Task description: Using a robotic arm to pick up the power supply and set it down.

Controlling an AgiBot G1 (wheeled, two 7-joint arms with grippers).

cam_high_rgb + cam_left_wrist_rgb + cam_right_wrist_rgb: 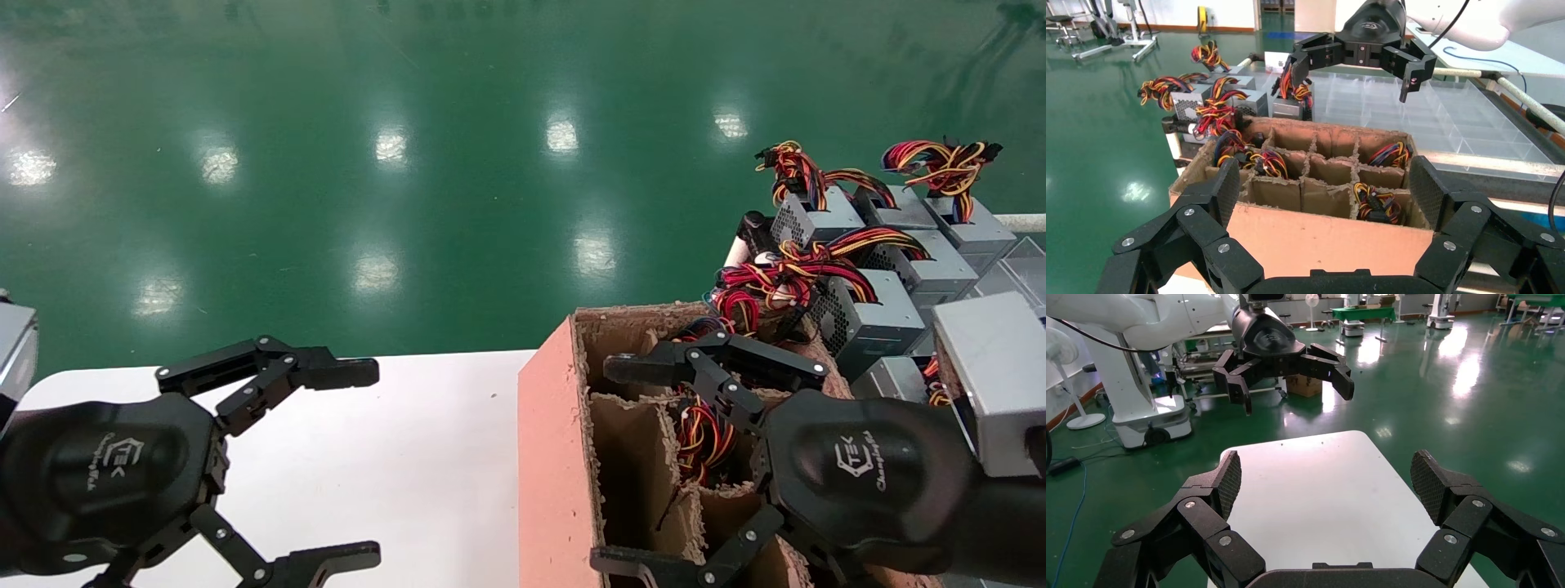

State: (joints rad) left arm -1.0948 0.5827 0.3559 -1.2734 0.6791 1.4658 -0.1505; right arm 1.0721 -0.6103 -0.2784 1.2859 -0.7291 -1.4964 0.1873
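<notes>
Over the white table (pixel 392 457) both claws gape: left claw (pixel 372 465), right claw (pixel 609 461) above wires head and left wrist show.

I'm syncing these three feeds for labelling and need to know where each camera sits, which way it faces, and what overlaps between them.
Head view: sits on the head, looking forward and down; left end effector over the white table, right end effector over the cardboard box.
Left wrist view: faces across the cardboard box toward the right end effector; own fingers frame it.
Right wrist view: faces across the white table toward the left end effector.
Shared: each wrist view shows the opposite end effector; box and power supplies appear in head and left wrist views.
</notes>
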